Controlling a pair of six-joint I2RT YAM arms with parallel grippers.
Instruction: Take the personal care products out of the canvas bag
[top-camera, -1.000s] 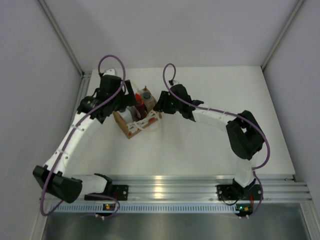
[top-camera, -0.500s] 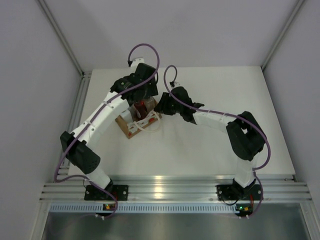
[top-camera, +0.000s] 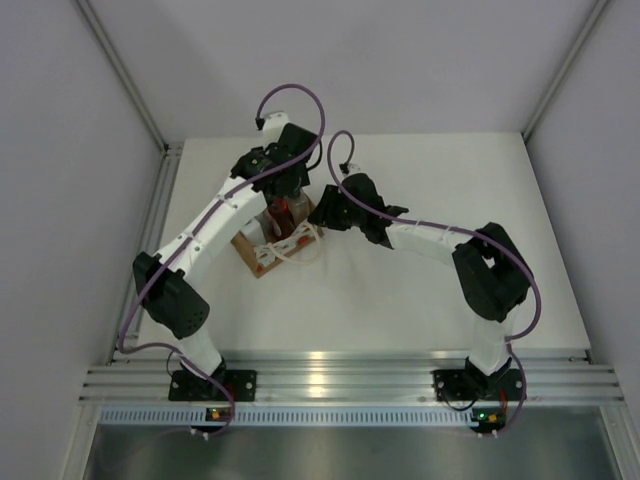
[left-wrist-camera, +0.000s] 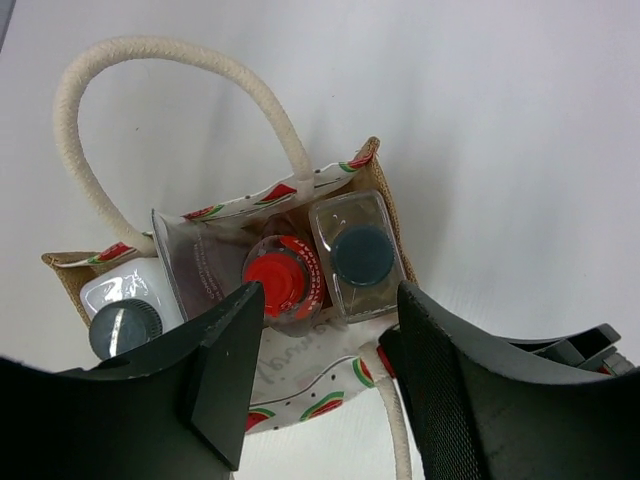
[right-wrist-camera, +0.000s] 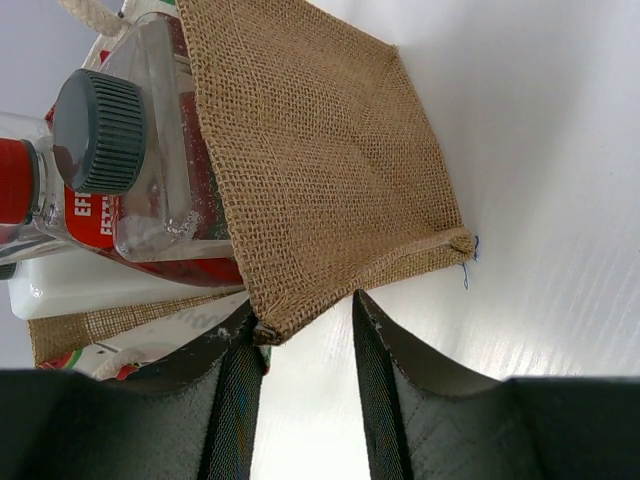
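My left fingers (left-wrist-camera: 225, 390) hang spread over the red bottle (left-wrist-camera: 277, 283) in the canvas bag (left-wrist-camera: 378, 182) — right fingers (right-wrist-camera: 235, 400) spread too, straddling its corner.

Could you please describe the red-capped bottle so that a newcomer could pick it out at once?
On the white table sits a canvas bag with white rope handles. Of the bottles inside it, the red bottle is the middle one: its cap is red, while the bottles on either side have dark grey caps.
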